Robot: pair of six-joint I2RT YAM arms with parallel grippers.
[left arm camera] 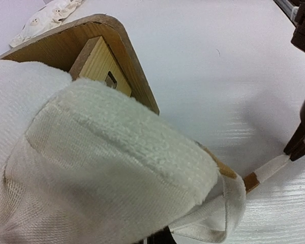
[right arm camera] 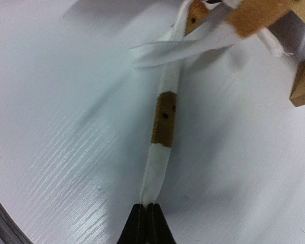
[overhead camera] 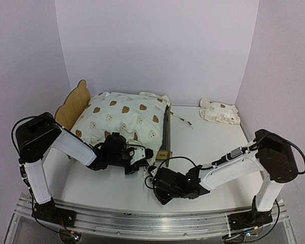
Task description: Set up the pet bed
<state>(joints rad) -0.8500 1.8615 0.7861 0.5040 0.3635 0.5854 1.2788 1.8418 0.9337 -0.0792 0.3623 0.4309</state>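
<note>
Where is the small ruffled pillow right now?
In the top view, the small ruffled pillow lies in the far right corner of the table, well apart from the pet bed on the left.

Open bench [overhead camera: 213,147] right of the pet bed [overhead camera: 73,104], from its side rail [overhead camera: 166,129] across to the pillow [overhead camera: 219,112] in the far right corner. A loose string [overhead camera: 182,119] lies just beside the rail. Cushion [overhead camera: 122,119] covers the bed's top.

Near centre crowded: left hand [overhead camera: 137,163] at the cushion's near corner, right hand [right arm camera: 147,213] pinched on a tie string [right arm camera: 162,127] stretched low over the bench. Near-left strip open. Walls [overhead camera: 157,46] close three sides.
</note>
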